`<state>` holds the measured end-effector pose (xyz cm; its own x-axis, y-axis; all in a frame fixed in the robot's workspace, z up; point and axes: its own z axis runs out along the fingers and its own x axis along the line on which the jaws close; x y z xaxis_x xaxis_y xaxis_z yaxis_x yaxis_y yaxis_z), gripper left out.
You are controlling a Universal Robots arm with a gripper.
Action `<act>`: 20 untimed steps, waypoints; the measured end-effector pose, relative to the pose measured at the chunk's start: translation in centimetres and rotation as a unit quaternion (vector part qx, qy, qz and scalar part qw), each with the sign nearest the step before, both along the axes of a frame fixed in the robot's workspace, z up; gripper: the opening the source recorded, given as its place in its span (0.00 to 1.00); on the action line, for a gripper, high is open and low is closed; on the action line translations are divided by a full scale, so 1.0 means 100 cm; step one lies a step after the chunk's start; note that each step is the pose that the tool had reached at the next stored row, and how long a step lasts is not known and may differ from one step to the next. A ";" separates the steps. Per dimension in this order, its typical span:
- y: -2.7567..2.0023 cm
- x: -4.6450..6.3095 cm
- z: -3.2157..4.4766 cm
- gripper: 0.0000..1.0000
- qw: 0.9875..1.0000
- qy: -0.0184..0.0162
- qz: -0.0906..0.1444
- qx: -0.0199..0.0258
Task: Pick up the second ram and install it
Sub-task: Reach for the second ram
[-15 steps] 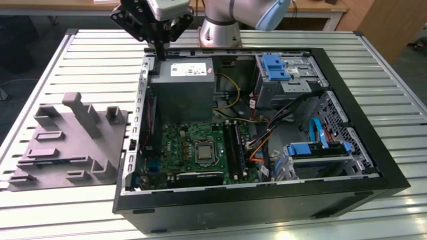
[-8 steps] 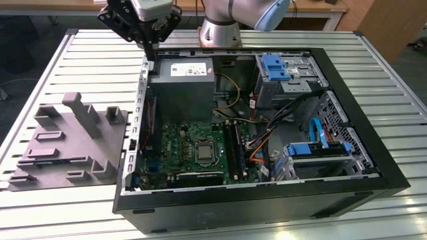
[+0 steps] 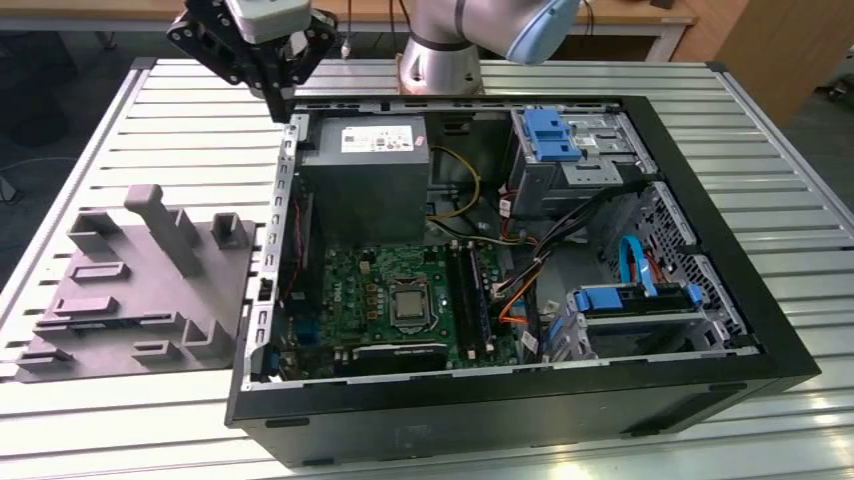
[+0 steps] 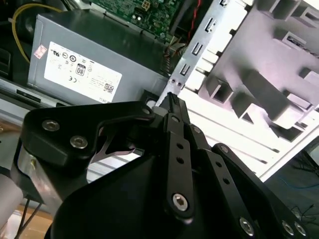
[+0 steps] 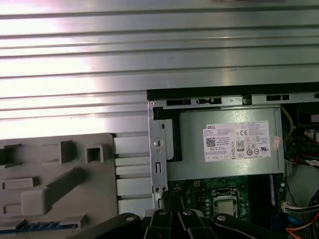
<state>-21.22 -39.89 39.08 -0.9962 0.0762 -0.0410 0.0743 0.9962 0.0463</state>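
**A:** Where is the hand just now?

**B:** The gripper [image 3: 278, 104] hangs over the slatted metal table [image 3: 160, 140], just outside the back corner of the open computer case [image 3: 534, 412]. The power supply [image 3: 363, 165] is near its tips, on the case side. In the second wrist view the fingers [image 4: 179, 149] meet at their tips: closed up, with nothing between them.

**A:** And the second ram?

**B:** It is not in the hand. The grey tray [image 3: 134, 290] lies on the side of the hand away from the case. In the first wrist view a dark blue strip rests in a groove of that tray, well apart from the fingertips. I take that strip to be the second ram [image 5: 46, 226], though it is partly cut off, so I wouldn't swear to it.

**A:** How should it be fetched, to do it well?

**B:** My judgement is that the jaws must part before anything else. Then come straight down from above, because the tray's moulded posts [image 3: 160, 225] stand up close by. Straddle the strip about mid-length, holding the board rather than the chips. Lift in line with the groove so it doesn't bind.

**A:** What about the surface and the room?

**B:** The table is ribbed metal and throws a bright glare. The tray lies flat on it, just beside the case wall. Beyond the hand stands a wooden desk [image 3: 641, 15], with dark floor past the table's edge.
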 end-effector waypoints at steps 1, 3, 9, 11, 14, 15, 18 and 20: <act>0.0000 -0.002 -0.0001 0.11 1.000 0.000 0.000 0.000; 0.0000 -0.007 -0.0003 0.11 1.000 -0.001 0.000 0.000; 0.0000 -0.023 -0.0008 0.11 1.000 -0.002 0.000 0.000; 0.0000 -0.029 -0.0011 0.11 1.000 -0.002 0.000 0.000; 0.0000 -0.037 -0.0013 0.11 1.000 -0.003 0.000 0.000; 0.0000 -0.040 -0.0013 0.11 1.000 -0.003 0.000 0.000; 0.0000 -0.048 -0.0016 0.11 1.000 -0.003 0.000 0.000; 0.0000 -0.053 -0.0017 0.11 1.000 -0.003 0.000 0.000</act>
<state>-26.51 -39.89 38.90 -0.9959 0.0763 -0.0479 0.0741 0.9961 0.0471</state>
